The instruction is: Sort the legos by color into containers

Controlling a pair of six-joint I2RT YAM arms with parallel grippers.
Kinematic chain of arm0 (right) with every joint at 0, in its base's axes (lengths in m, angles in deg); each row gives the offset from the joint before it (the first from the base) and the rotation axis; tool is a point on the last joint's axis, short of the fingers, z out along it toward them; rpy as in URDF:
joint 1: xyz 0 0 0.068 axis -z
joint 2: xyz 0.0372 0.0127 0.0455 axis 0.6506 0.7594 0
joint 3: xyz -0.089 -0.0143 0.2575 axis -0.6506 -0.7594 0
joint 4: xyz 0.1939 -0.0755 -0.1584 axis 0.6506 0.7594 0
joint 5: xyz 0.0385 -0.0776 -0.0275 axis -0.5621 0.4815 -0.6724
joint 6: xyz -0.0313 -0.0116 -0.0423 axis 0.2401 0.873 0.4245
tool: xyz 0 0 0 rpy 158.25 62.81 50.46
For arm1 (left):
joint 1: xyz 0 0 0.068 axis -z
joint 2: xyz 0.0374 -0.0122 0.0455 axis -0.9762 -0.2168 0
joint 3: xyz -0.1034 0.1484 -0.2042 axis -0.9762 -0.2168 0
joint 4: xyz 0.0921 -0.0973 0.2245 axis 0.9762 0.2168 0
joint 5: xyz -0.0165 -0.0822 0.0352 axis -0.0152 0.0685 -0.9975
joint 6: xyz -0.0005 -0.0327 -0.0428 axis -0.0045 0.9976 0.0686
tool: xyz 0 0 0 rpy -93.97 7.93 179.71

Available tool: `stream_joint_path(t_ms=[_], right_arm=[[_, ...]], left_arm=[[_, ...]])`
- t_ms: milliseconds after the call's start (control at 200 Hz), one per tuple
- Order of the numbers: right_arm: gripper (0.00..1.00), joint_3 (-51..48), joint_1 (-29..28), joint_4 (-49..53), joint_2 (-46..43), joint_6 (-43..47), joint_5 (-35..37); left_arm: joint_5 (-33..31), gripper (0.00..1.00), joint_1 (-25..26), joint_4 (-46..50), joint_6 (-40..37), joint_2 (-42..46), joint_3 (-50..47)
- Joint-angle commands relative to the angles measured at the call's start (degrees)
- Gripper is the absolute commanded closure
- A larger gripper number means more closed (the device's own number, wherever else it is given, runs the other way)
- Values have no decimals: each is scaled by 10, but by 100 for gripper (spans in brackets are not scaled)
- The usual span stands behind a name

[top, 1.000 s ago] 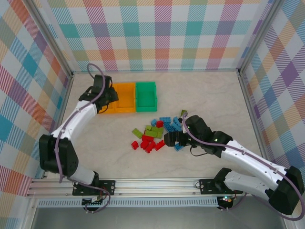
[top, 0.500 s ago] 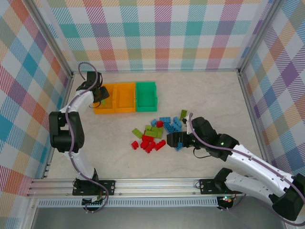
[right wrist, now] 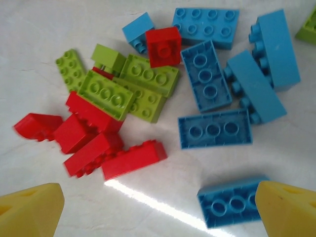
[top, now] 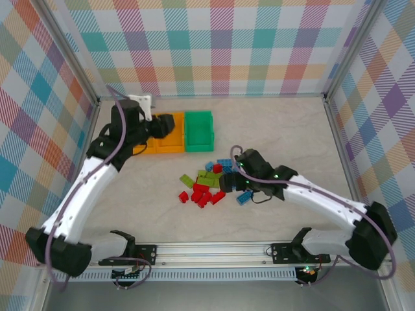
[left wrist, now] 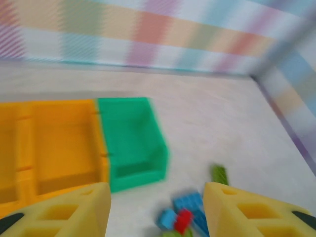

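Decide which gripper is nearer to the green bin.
Left. The left gripper hangs over the orange bin right beside the green bin; the right gripper is over the lego pile, farther toward the near edge.

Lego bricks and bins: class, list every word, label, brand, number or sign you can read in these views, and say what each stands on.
There is no readable text in these views.
Legos: the studs look plain, and no lettering is legible.
Orange bins and green bin: no labels can be seen, though the left wrist view is blurred.
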Motion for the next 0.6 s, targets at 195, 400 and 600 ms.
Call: stream_joint_path(t_ms=[195,400,600], right_arm=[[23,146,45,19,186,107,-13],[33,190,53,-8,271,108,-46],[36,212,56,-30,324,92,-82]], left_arm=[[67,41,97,220,-254,132,-35],[98,31,97,164,-329,225,-157],[145,17,97,136,-377,244,-200]])
